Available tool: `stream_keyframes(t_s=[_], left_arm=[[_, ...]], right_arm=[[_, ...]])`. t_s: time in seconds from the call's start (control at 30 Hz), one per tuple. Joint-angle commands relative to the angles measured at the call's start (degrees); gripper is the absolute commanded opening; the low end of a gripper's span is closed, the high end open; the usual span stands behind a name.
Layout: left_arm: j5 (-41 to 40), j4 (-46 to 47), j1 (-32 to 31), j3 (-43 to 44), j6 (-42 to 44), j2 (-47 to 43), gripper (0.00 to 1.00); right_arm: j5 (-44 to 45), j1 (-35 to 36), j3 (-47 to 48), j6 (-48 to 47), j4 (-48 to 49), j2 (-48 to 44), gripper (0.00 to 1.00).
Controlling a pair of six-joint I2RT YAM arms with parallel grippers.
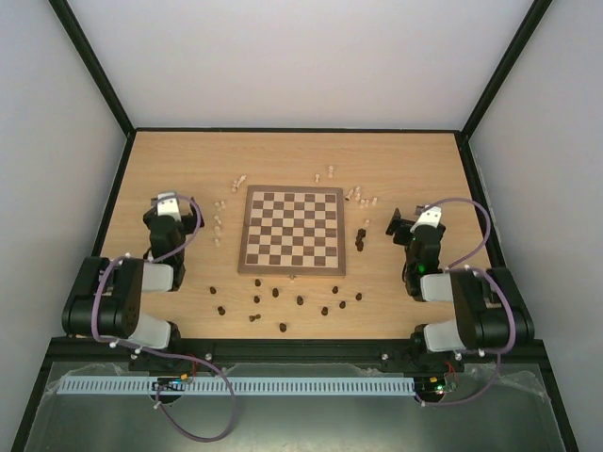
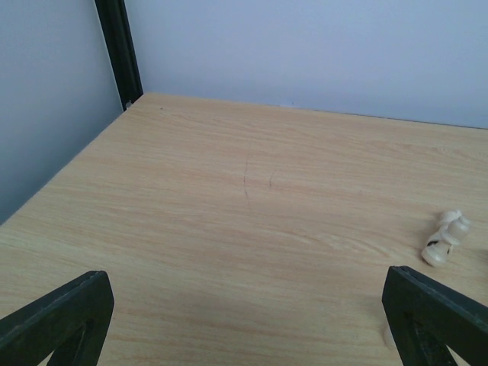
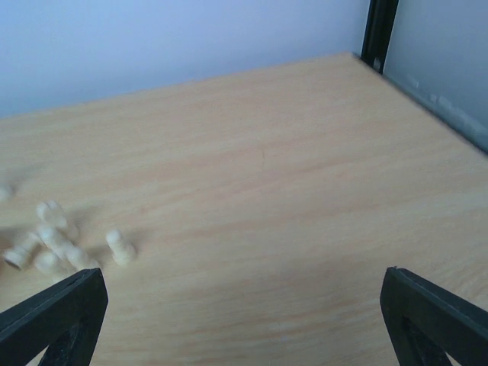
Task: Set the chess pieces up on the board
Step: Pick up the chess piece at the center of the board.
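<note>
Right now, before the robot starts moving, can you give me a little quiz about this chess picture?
1. Where do most of the dark chess pieces lie, compared with the board? A) in front of its near edge; B) on top of it; C) behind its far edge.
2. True or false: the board already has pieces standing on its squares.
3. Fill in: the left fingers and the right fingers are both ____, holding nothing.

Key: 1 A; 2 false; 3 open.
</note>
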Motion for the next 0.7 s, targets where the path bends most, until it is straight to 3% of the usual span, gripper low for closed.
stream_keyframes(t_s=[0.0,0.13,0.3,0.47,0.57,0.6,0.67], left_arm=[[-2.2,-16.6,-0.6,8.3,-0.9,-7.3,1.0],[1.2,-27.7,-1.4,12.1,-3.1,-14.4,1.0],[1.4,-38.6,-5.5,15.8,-8.5,-25.1,1.0],[1.1,-52.9,-11.1,24.4,-18.1,-28.5,1.0],[3.6,-61.8,-13.7,30.3,-22.1,-27.7,0.99],[6.6,-64.0,-13.9,31.8,-22.9,-27.4,1.0],[13.0,-68.0,-14.1,33.9,-22.9,-26.6,1.0]], right_arm=[[-0.4,-0.2,4.4,-0.8,-13.5,-13.1,0.98],[-1.5,-0.2,11.1,3.2,-31.4,-23.7,0.99],[-8.9,-0.2,19.2,11.0,-46.9,-31.9,0.99],[-19.1,-0.2,29.8,18.5,-61.7,-30.6,0.99],[-10.9,-0.2,32.5,31.0,-73.7,-30.3,0.98],[-10.2,-0.2,32.0,32.7,-74.9,-30.9,0.98],[-17.4,-0.2,29.6,30.5,-72.3,-32.7,0.99]])
